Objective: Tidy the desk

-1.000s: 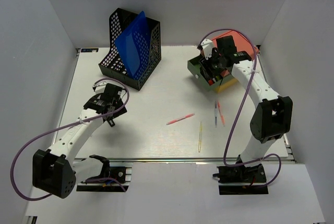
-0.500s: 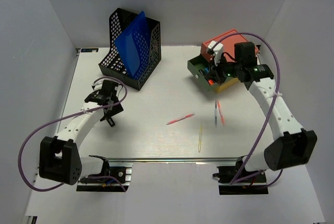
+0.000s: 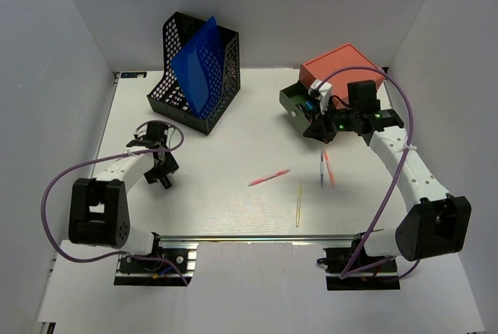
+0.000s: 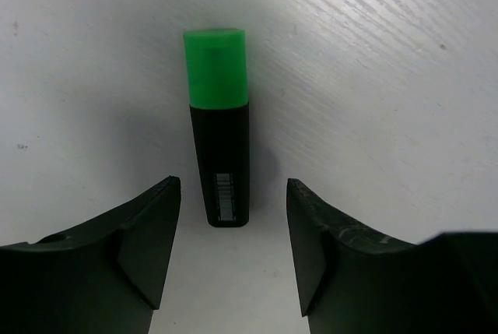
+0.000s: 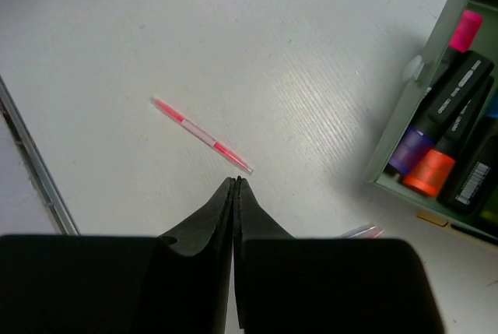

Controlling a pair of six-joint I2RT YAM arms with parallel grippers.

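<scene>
Status: partly done, my read.

Sorted so far:
- folder [image 3: 198,61] stands in the rack [image 3: 173,94], far left of the desk [image 3: 233,139]
- several markers [image 5: 455,116] lie in the green box [image 3: 294,100], far right, with a red drawer box just behind it

Left to do:
- 4 loose pens mid-desk: pink [image 3: 268,177], yellow [image 3: 298,204], and blue [image 3: 321,170] just beside red [image 3: 330,170]
- 1 green-capped highlighter [image 4: 219,155], flat on the desk by the left arm

Grippers:
- Left gripper [image 4: 231,194]: jaws wide apart, straddling the butt end of the highlighter. No contact, nothing held. Looks lined up for a pick.
- Right gripper [image 5: 235,186]: jaws pressed together, empty. It sits over the desk just off the box, with the pink pen ahead in its wrist view.

Surface: white matte top, faintly ribbed, flat, metal rail [image 3: 249,237] along the near edge.

Room: plain pale grey walls [image 3: 272,7] on 3 sides. Light is even, shadows soft.
</scene>
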